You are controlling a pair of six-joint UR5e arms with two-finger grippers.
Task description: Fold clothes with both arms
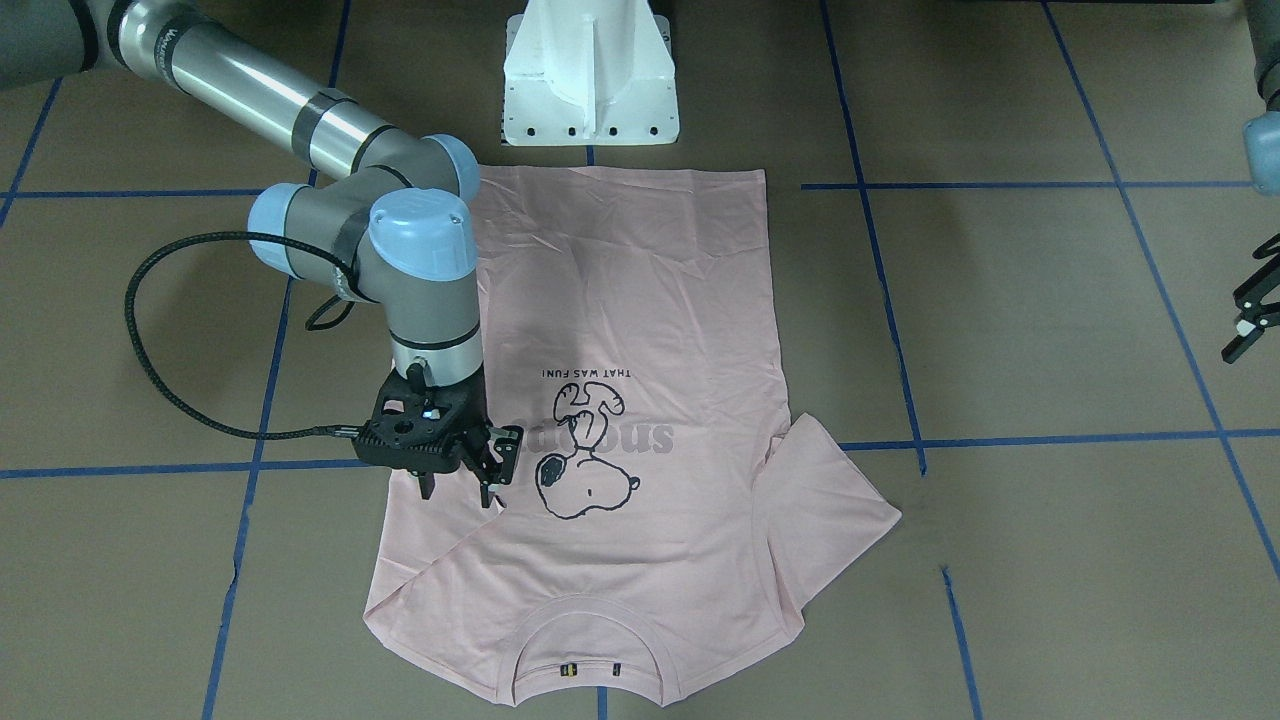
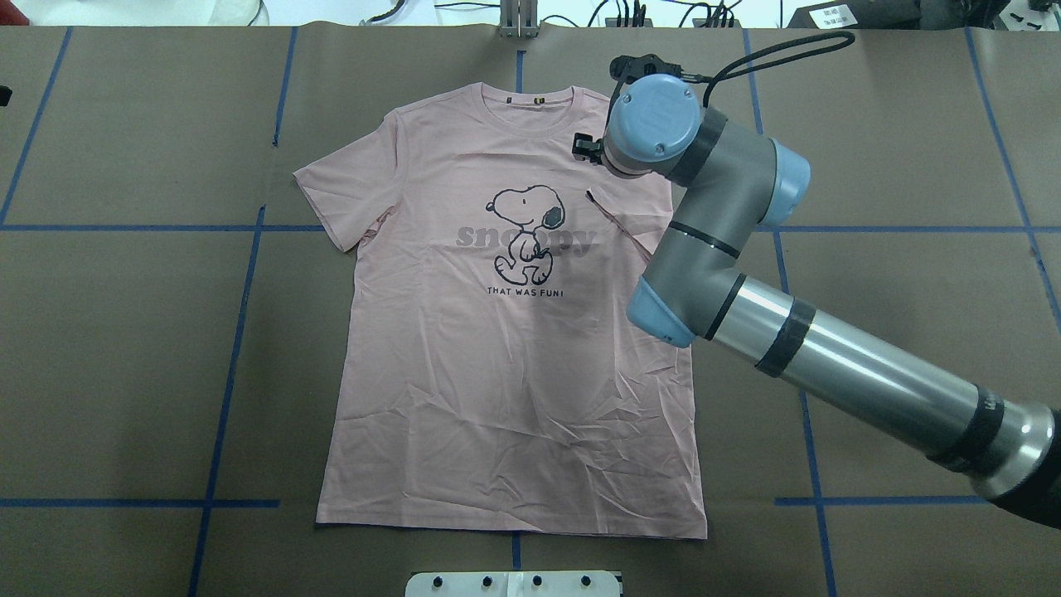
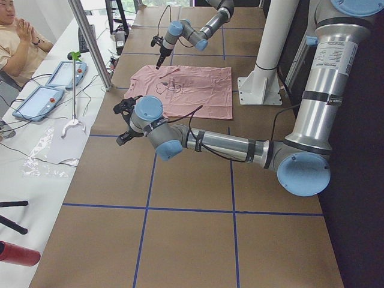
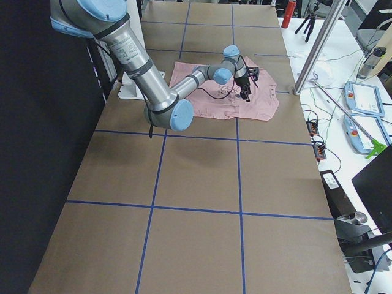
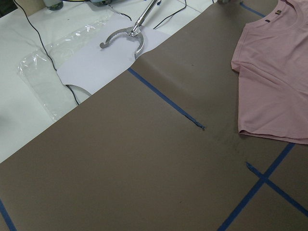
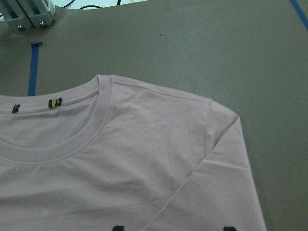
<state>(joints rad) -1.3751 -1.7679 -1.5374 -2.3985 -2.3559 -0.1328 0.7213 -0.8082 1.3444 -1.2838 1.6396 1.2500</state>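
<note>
The pale pink T-shirt (image 1: 650,300) lies flat, front up, with the Snoopy print (image 2: 526,232) showing and the collar (image 2: 530,108) at the far side. Its sleeve on my left (image 2: 344,191) is spread out. The sleeve on my right is folded in over the chest. My right gripper (image 1: 460,492) hangs open and empty just above that folded sleeve; its two fingertips (image 6: 118,227) stand wide apart in the right wrist view. My left gripper (image 1: 1250,320) is open and empty, off the shirt beyond its spread sleeve (image 5: 269,96).
The white pedestal base (image 1: 590,80) stands at the shirt's hem. Blue tape lines (image 2: 240,332) cross the brown table. A metal grabber tool (image 5: 122,38) and plastic wrap lie on the white bench past the table edge. A person and tablets (image 3: 51,84) are there too.
</note>
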